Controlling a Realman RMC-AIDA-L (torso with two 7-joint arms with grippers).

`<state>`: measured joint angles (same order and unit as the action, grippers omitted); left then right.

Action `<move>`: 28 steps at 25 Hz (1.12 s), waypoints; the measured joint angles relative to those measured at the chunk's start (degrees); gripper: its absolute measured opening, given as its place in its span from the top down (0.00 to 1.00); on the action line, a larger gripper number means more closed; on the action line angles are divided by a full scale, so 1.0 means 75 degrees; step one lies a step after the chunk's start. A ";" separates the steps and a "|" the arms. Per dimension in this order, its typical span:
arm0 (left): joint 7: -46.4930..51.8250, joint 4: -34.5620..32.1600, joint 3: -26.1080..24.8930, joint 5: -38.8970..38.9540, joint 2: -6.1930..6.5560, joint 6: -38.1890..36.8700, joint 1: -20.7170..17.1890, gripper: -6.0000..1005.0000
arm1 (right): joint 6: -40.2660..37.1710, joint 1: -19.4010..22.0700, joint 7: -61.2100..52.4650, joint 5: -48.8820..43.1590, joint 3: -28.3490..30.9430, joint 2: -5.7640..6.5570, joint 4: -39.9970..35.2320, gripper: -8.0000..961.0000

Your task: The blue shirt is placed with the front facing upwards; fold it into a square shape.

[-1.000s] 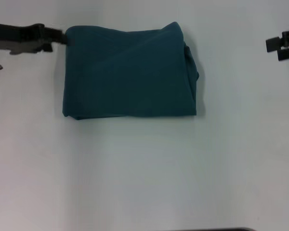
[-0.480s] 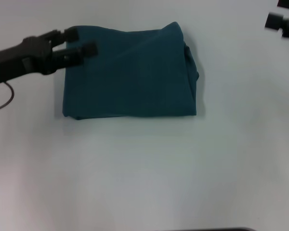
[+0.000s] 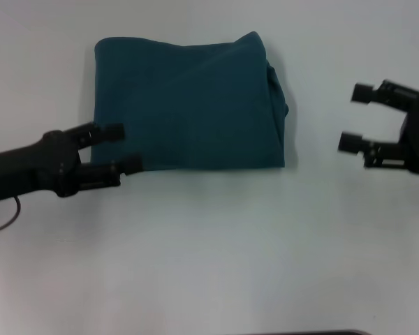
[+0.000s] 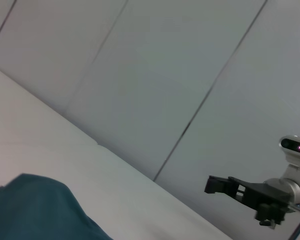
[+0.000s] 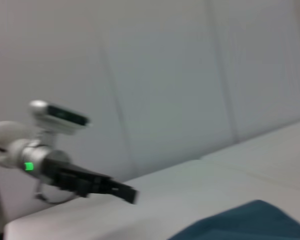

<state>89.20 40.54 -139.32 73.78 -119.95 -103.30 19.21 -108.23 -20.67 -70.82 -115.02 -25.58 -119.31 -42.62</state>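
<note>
Folded blue shirt (image 3: 188,105) lay on a plain white counter (image 3: 216,251), with pale panelled walls (image 4: 155,75) behind.

From the left, the left gripper (image 3: 119,148) reached in level at the shirt's near-left corner, fingers spread and holding nothing; whether it touched the cloth was hard to tell. The shirt sat as a rough rectangle toward the counter's far side, bunched along its right edge. Well apart to the right, the right gripper (image 3: 356,117) hovered with fingers parted and empty, pointing toward the shirt.

Blue shirt (image 3: 188,105) lettering hidden by folds; right end effector (image 3: 353,118) motion-blurred.
</note>
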 joint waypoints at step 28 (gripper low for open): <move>0.0256 -0.0062 0.0402 -0.1347 -0.0180 0.0013 0.0402 0.05 | 0.1265 -0.0713 -0.1073 -0.0638 -0.2156 -0.0023 0.1089 0.02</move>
<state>91.12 40.08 -136.31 63.68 -121.30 -103.21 22.23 -98.74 -26.02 -78.86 -119.80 -41.75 -119.49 -34.45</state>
